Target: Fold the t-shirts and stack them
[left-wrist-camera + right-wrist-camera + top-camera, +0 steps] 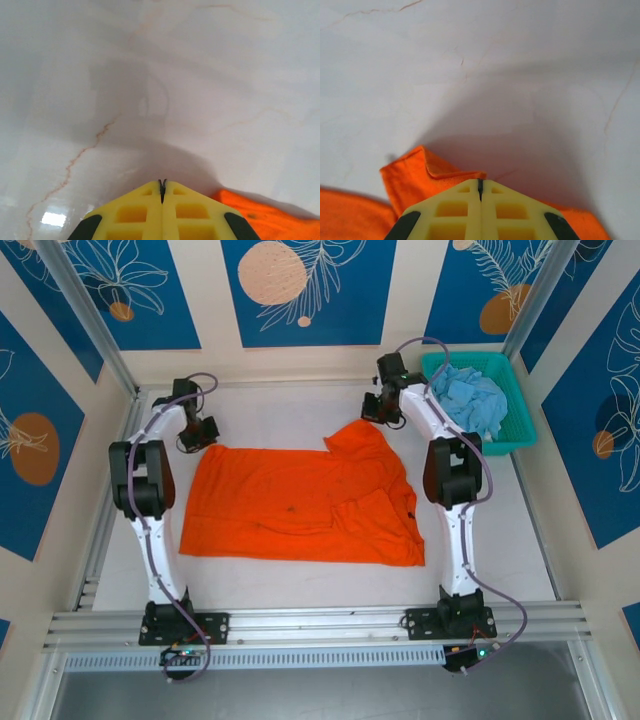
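Observation:
The bright orange t-shirt [300, 505] lies spread on the white table, its right part rumpled and folded over itself. Pale blue t-shirts [472, 400] are piled in the teal basket [515, 425]. My left gripper [203, 433] hovers at the shirt's far left corner. It [162, 183] is shut, with nothing between the yellow fingers and orange cloth [272, 217] beside it to the right. My right gripper [373, 412] is at the far right sleeve. It [480, 181] is also shut, and a folded orange edge [420, 172] lies under and left of its tips.
The basket stands in the far right corner against the wall. Patterned blue walls and metal posts [85, 315] close in the table [270, 405]. A metal rail [320, 620] runs along the near edge by the arm bases.

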You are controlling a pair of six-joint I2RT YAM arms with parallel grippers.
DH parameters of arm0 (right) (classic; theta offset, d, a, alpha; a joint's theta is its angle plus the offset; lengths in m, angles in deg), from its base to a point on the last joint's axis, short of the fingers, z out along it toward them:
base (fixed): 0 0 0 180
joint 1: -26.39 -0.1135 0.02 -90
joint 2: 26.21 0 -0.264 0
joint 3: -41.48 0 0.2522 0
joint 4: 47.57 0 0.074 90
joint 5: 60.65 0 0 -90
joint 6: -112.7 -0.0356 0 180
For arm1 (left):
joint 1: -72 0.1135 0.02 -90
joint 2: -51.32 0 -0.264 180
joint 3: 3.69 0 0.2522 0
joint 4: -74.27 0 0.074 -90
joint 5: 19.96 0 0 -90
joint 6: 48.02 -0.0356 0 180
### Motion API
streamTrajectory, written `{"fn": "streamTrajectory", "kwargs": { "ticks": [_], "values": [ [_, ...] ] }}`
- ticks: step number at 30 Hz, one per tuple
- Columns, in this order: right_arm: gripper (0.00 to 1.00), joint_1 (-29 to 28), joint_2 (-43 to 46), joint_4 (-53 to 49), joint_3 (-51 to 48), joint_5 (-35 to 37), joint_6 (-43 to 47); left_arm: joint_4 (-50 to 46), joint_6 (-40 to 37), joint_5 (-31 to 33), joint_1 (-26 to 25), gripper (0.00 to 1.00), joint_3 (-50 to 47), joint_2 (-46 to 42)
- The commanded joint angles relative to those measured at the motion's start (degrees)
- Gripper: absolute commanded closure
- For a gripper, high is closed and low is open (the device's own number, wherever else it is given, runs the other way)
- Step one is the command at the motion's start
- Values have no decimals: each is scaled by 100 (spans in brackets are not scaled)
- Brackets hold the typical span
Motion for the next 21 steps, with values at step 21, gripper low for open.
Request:
{"fn": "streamTrajectory", "kwargs": {
  "ticks": [21],
  "values": [
    [100,-234,4560,509,-4535,-311,254,2110,300,1133,-35,100,-3170,-2358]
  ]
}}
